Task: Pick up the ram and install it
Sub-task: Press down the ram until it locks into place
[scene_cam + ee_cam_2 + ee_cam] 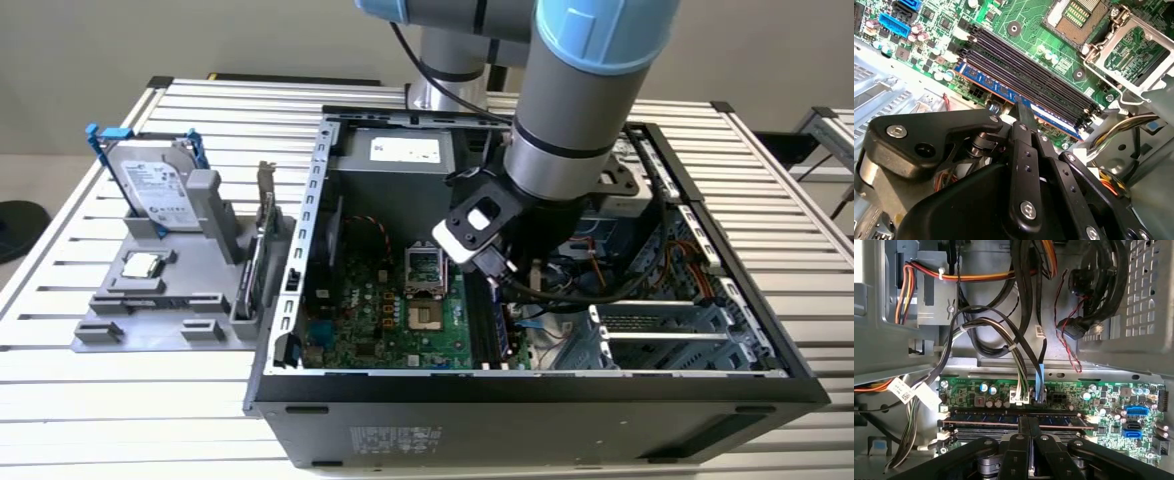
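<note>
The ram point(979, 418) is a long narrow stick with dark chips, standing on edge in the outermost memory slot of the green motherboard point(1104, 395). In the second wrist view the ram point(984, 81) looks bluish with a copper edge. My gripper point(1029, 421) is down inside the computer case, its two black fingers shut on the middle of the stick's top edge. The same gripper point(1023, 107) meets the stick in the second wrist view. In the exterior view the arm point(561, 150) reaches down into the open case point(534, 385) and hides the fingers.
Black empty memory slots point(1029, 65) lie beside the ram, then the CPU socket point(1079, 15). Cable bundles point(1019, 360) hang close behind the slots. On the exterior view's left, a grey holder point(160, 310) carries a hard drive point(154, 185) and a bracketed card point(263, 225).
</note>
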You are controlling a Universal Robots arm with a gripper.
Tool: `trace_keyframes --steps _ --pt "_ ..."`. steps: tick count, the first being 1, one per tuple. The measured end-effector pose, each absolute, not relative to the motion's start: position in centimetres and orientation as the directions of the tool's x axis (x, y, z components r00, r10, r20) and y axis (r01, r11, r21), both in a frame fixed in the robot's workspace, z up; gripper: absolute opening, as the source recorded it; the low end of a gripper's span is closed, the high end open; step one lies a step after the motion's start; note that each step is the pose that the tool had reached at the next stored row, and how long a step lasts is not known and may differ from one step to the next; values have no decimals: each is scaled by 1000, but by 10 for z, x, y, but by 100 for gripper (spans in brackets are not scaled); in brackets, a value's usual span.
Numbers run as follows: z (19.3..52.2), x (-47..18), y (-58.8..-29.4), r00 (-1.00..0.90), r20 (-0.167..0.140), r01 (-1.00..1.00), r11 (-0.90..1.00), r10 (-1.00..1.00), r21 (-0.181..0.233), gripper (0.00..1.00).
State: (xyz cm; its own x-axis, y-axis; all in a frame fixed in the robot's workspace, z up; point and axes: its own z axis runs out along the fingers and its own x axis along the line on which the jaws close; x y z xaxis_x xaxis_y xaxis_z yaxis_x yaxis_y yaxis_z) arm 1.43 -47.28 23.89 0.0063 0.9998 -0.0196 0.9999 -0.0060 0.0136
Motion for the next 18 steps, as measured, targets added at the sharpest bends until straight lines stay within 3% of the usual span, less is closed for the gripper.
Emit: trace_keyframes --steps 18 --pt "230 14 -473 6 -20 1000 -6 1000 14 0"
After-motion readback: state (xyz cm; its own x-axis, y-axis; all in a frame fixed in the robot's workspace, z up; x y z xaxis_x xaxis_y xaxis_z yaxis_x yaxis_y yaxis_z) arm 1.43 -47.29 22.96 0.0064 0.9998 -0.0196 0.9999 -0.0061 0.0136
